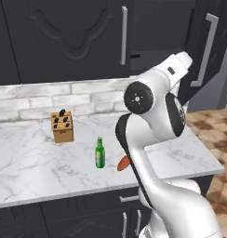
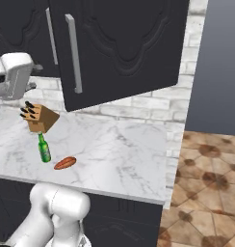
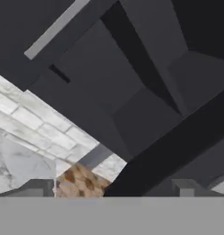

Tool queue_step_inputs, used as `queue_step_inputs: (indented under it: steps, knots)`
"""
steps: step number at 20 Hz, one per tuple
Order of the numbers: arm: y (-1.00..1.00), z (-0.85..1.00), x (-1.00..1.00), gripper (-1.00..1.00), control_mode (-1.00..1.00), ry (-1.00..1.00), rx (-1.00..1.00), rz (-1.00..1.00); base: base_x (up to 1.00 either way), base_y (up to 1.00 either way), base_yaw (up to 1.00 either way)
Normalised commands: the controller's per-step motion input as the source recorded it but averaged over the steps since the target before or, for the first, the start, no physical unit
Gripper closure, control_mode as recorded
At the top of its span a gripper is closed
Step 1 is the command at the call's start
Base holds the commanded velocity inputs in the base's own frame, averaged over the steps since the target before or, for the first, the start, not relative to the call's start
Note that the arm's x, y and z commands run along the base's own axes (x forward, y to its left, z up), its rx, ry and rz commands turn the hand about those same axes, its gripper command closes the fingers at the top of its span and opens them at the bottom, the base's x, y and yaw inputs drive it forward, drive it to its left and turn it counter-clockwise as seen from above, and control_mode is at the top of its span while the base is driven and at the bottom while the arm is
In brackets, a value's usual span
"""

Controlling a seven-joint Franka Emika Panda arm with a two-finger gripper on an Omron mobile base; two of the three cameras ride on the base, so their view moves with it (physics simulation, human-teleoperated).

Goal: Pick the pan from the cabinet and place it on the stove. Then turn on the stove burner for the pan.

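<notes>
Hand view is giving me the inside of the cabinet (image 3: 132, 92), dark panels and a shelf edge slanting across, and I'm seeing the gripper (image 3: 112, 188) with its two tips spread wide at the bottom, holding nothing, which is how I want it before a reach. I'm not making out the pan anywhere in that dark interior, so I can't tell which shelf it's on; I'm judging it sits deeper or lower than the camera is aiming. From the right base view I'm watching the cabinet door (image 2: 119, 48) standing swung out over the counter (image 2: 124, 144), its long silver handle (image 2: 73, 53) facing me, leaving the opening free for the arm. On the marble I'm noting a knife block (image 1: 62, 126), a green bottle (image 1: 100, 153) and an orange-brown vegetable (image 2: 65, 163) beside it, all well below the hand, so I'm treating them as things to avoid when I'm bringing the pan down.
</notes>
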Motion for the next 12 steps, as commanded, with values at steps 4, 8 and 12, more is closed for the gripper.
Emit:
queue_step_inputs:
  steps: [4,8,12]
  knots:
    - [0.03,-0.11,0.70,-1.00,-1.00,0.35,-0.15,-0.40,0.00,0.00,0.00]
    - [0.00,-0.05,0.63,-1.00,-1.00,0.31,-0.12,-0.35,0.00,0.00,0.00]
    - [-0.16,-0.07,0.59,-1.00,-1.00,0.31,-0.10,-0.29,0.00,0.00,0.00]
